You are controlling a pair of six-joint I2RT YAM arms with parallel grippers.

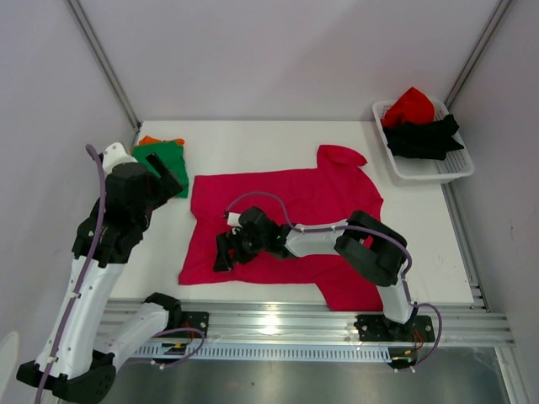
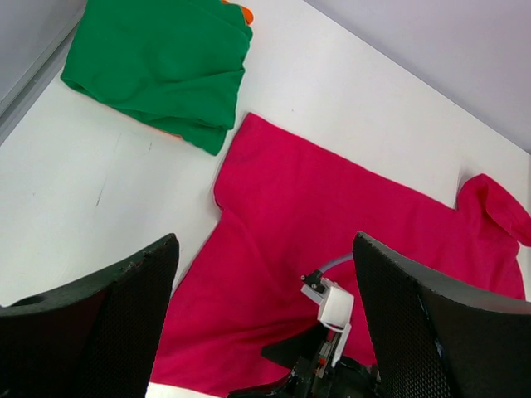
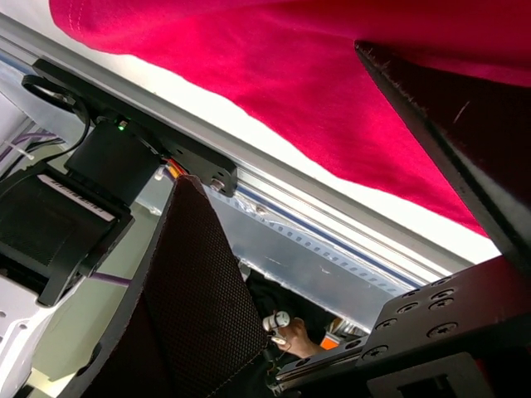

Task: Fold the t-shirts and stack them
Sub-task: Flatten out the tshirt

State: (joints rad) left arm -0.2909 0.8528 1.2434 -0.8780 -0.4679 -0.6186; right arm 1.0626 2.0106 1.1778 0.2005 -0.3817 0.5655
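From above, the right gripper (image 1: 224, 252) hung wide open and empty over the magenta-pink t-shirt (image 1: 295, 202) spread beneath it. The left gripper (image 1: 171, 177), also released, hovered beside the folded green t-shirt (image 1: 164, 156). Its wrist camera showed green cloth ahead-left and pink directly ahead. The right wrist camera showed pink cloth beyond its parted jaws.

I am looking at the left arm (image 1: 84, 295) and the right arm (image 1: 370, 252): both are showing white links between black joints. A purple cable (image 1: 99, 181) is running along each one. On the left gripper (image 2: 264, 240) the fingers (image 2: 124, 307) are showing black, finely dotted faces. Small screws (image 3: 437, 295) are sitting in a black plate (image 3: 415, 340).
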